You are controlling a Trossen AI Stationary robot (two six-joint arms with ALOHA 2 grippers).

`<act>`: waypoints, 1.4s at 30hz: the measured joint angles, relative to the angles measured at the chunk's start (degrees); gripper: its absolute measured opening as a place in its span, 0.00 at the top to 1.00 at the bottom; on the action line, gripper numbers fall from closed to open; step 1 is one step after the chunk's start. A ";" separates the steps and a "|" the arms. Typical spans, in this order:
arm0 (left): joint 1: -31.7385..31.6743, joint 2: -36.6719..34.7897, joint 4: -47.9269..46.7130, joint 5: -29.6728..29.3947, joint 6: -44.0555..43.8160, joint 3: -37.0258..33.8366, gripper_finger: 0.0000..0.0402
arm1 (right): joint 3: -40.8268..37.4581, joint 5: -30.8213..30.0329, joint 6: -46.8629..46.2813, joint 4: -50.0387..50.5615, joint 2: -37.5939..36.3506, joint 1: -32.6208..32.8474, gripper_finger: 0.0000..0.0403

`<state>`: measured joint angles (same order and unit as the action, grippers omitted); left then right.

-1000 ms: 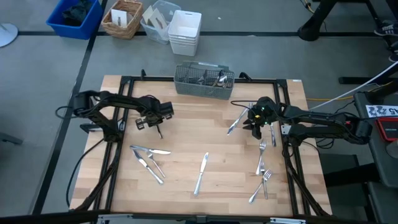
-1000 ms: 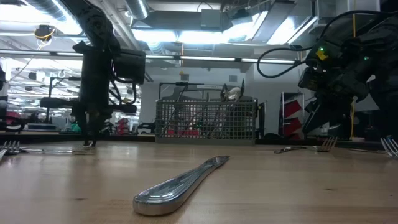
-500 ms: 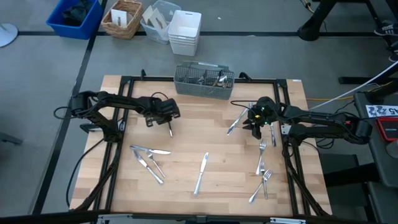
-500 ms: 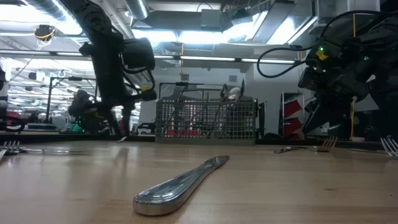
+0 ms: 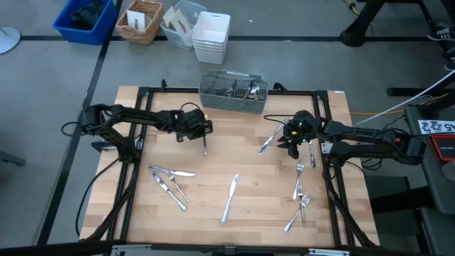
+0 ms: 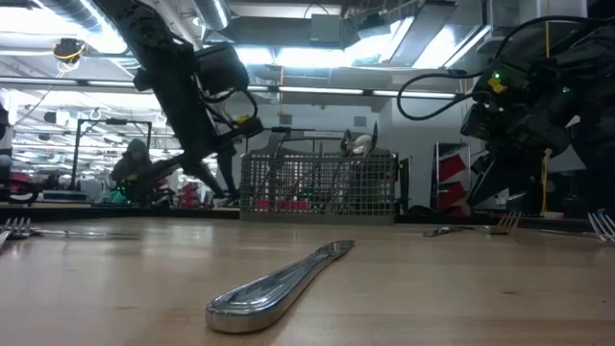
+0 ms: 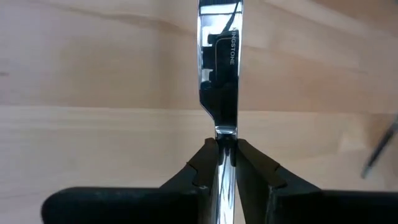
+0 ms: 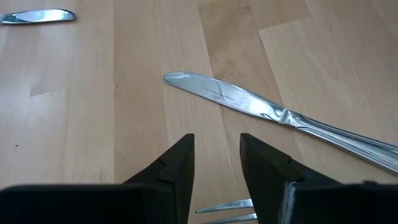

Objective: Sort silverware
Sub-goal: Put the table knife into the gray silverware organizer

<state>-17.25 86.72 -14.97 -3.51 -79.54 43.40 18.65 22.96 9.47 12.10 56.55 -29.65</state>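
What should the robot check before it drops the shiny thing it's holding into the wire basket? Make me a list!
1. Left gripper pinches the knife tightly: ok, fingers closed on it in the left wrist view.
2. Knife is lifted off the table: ok, the low view shows the gripper above the wood.
3. Gripper is over the wire caddy: not ok, in the high view it sits short of it.
4. Which caddy compartment takes knives: cannot tell.
5. Right gripper is out of the way: ok, open and over the table's right side.
6. Nothing lies between knife and caddy: ok.
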 joint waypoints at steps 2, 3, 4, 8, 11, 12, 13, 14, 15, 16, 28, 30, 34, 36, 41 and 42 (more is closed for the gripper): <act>0.24 0.00 2.18 0.06 0.71 0.01 0.92 | 0.00 0.00 0.00 0.00 0.00 0.01 0.67; 0.41 0.00 3.23 0.04 0.91 0.05 0.92 | 0.00 0.00 0.00 0.00 0.00 0.01 0.67; 0.43 -0.04 4.14 -0.02 1.27 0.07 0.93 | 0.00 0.00 0.00 0.01 0.00 0.00 0.67; 1.17 -0.05 7.26 -0.55 2.07 0.07 0.92 | 0.00 0.00 -0.02 0.02 0.00 0.00 0.67; 1.64 -0.07 8.80 -0.73 3.49 0.07 0.92 | 0.00 0.00 -0.01 0.02 0.00 0.00 0.67; 1.80 -0.07 9.01 -0.76 3.53 0.07 0.92 | 0.00 0.00 0.00 0.02 0.00 0.00 0.67; 1.97 -0.07 9.02 -0.81 3.51 0.08 0.92 | 0.00 0.00 -0.02 0.02 0.00 0.02 0.67; 2.08 -0.07 9.09 -0.84 3.51 0.08 0.92 | 0.00 0.00 -0.02 0.02 0.00 0.00 0.67; 2.29 -0.07 9.44 -0.94 3.53 0.09 0.92 | 0.00 0.00 -0.02 0.02 0.00 0.02 0.67; 2.33 -0.07 9.91 -0.96 3.52 0.07 0.92 | 0.00 0.00 -0.01 0.02 0.00 0.00 0.67; 2.31 -0.11 17.80 -1.18 5.02 0.09 0.92 | 0.00 0.00 -0.01 0.02 0.00 0.01 0.67; 2.31 -0.11 19.64 -1.22 6.43 0.09 0.91 | 0.00 0.00 0.00 0.01 0.00 0.01 0.67; 2.33 -0.11 23.81 -2.15 9.40 0.09 0.91 | 0.00 0.00 0.00 0.00 0.00 0.00 0.67; 2.31 -0.11 26.39 -2.82 10.88 0.09 0.91 | 0.00 0.00 0.00 0.00 0.00 0.02 0.67; 2.26 -0.11 31.67 -3.85 15.04 0.09 0.91 | 0.00 0.00 0.00 0.00 0.00 0.02 0.67; 2.25 -0.11 32.66 -4.26 15.91 0.09 0.91 | 0.00 0.00 0.00 0.00 0.00 0.01 0.67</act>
<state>-15.00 86.61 17.69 -7.76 -63.63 43.48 18.65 22.96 9.47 12.10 56.55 -29.64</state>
